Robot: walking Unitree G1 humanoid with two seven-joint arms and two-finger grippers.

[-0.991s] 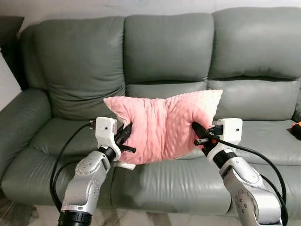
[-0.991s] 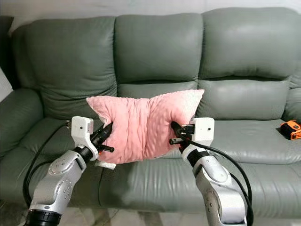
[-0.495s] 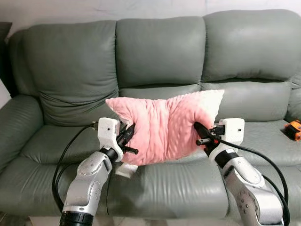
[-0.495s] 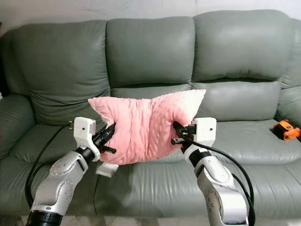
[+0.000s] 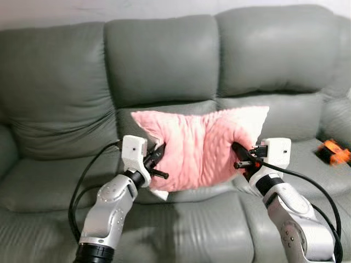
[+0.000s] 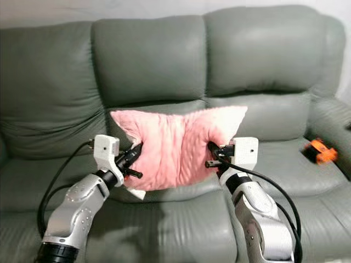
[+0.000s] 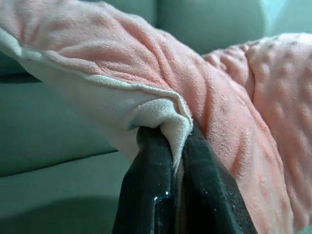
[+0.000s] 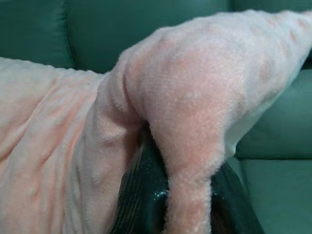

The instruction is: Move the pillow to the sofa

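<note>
A soft pink pillow [image 5: 200, 145] hangs between my two arms, held up above the seat of a grey-green leather sofa [image 5: 164, 66]. My left gripper [image 5: 158, 155] is shut on the pillow's left edge; the wrist view shows a fold of white fabric [image 7: 168, 117] pinched between the black fingers [image 7: 146, 190]. On the other side, my right gripper [image 5: 239, 156] is shut on the pillow's right edge, with plush fabric [image 8: 190, 126] squeezed between its fingers [image 8: 141, 195]. The pillow sags in the middle, in front of the sofa's centre backrest.
An orange object [image 5: 333, 152] lies on the sofa's right seat cushion [image 5: 323, 170]. The sofa's right armrest [image 6: 332, 118] rises at the far right. Black cables loop from both wrists down over the seat front [image 5: 181, 219].
The camera has shifted, so the sofa sits further left and larger in the picture. Both grippers keep their hold on the pillow, which stays at about the same height.
</note>
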